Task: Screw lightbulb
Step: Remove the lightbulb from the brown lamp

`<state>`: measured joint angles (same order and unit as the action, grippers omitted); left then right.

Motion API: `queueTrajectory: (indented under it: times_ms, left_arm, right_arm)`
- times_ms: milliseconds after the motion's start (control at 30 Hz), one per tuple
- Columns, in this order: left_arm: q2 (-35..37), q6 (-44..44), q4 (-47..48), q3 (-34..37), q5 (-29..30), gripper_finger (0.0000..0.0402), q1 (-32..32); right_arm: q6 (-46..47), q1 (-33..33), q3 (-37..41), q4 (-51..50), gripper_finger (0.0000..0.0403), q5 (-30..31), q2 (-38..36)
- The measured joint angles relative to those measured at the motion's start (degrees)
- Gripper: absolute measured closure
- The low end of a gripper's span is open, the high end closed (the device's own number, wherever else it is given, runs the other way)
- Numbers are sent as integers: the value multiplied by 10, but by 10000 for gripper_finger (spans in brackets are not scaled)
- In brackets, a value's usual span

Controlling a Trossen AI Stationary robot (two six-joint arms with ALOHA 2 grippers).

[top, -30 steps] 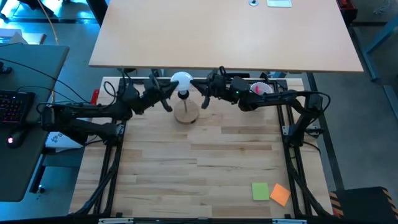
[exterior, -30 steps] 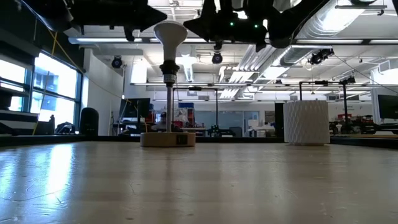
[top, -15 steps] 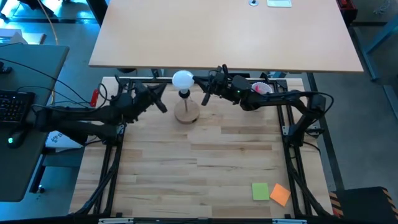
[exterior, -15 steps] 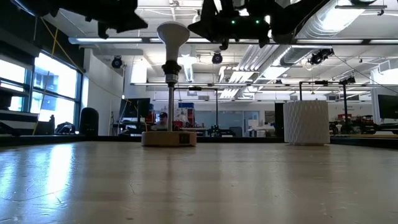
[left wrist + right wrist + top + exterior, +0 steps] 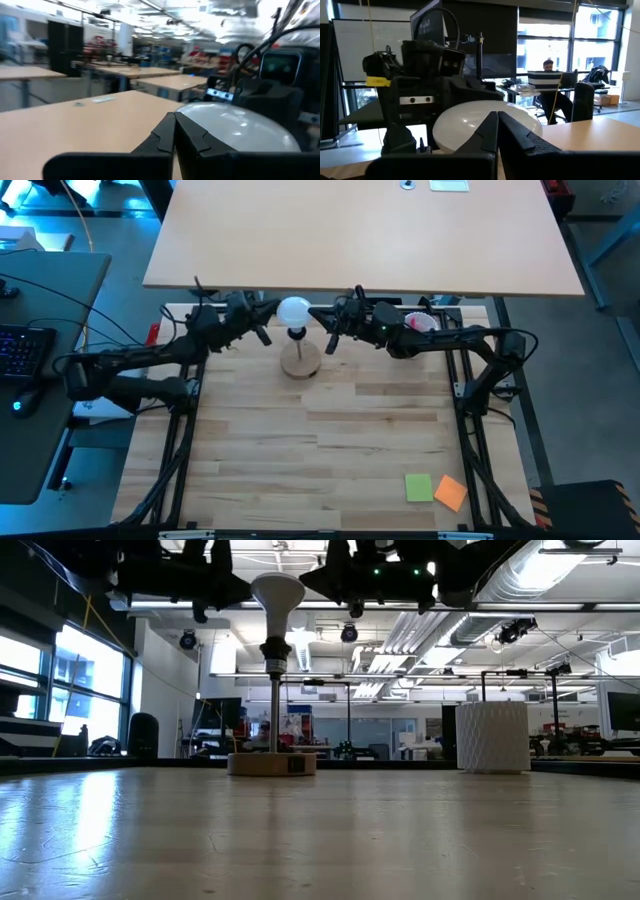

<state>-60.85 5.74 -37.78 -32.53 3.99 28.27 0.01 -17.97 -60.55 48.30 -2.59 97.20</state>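
The white frosted lightbulb (image 5: 293, 309) stands upright with its screw base in the black socket post (image 5: 273, 705) of the round wooden stand (image 5: 300, 363), near the table's far edge. My left gripper (image 5: 267, 316) is shut, close to the globe's left side at globe height. My right gripper (image 5: 320, 319) is shut, close to the globe's right side. In each wrist view the shut fingers (image 5: 174, 132) (image 5: 496, 127) point at the globe (image 5: 235, 131) (image 5: 470, 120). My left gripper's shut fingertips stand level at the left side of the globe (image 5: 258, 587); I cannot tell whether they touch it. My right gripper's shut fingertips stand level at the right side of the globe (image 5: 297, 587); I cannot tell whether they touch it.
A white ribbed cup (image 5: 491, 737) with pink contents (image 5: 420, 322) stands at the far right, under my right arm. A green note (image 5: 418, 487) and an orange note (image 5: 451, 493) lie at the near right. The middle and near left of the wooden table (image 5: 300, 460) show bare wood.
My left gripper has drawn back from the stand toward the table's left, then swung toward the far edge and in to the globe's left side. The bulb, the stand and my right gripper have kept still.
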Motion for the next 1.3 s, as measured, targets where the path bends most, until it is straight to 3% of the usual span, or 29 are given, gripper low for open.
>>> queueTrajectory:
  times_ms: [400,567,767,900,1033,1300]
  left_arm:
    - [2,62,-11,-1,-36,401,-85]
    - [5,54,1,-1,22,401,-121]
    - [47,27,81,-1,111,401,-147]
    - [67,11,125,1,151,401,-150]
    - [60,-4,111,0,184,401,-133]
    - [-5,0,28,0,127,401,-97]
  right_arm:
    - [0,-33,0,4,403,8,9]
    - [0,-45,0,0,403,6,0]
    - [-30,-45,33,-40,403,8,-70]
    - [-33,-30,81,-26,403,1,-101]
    - [-28,-12,102,31,403,-47,-84]
    - [-2,-8,77,81,403,-41,-22]
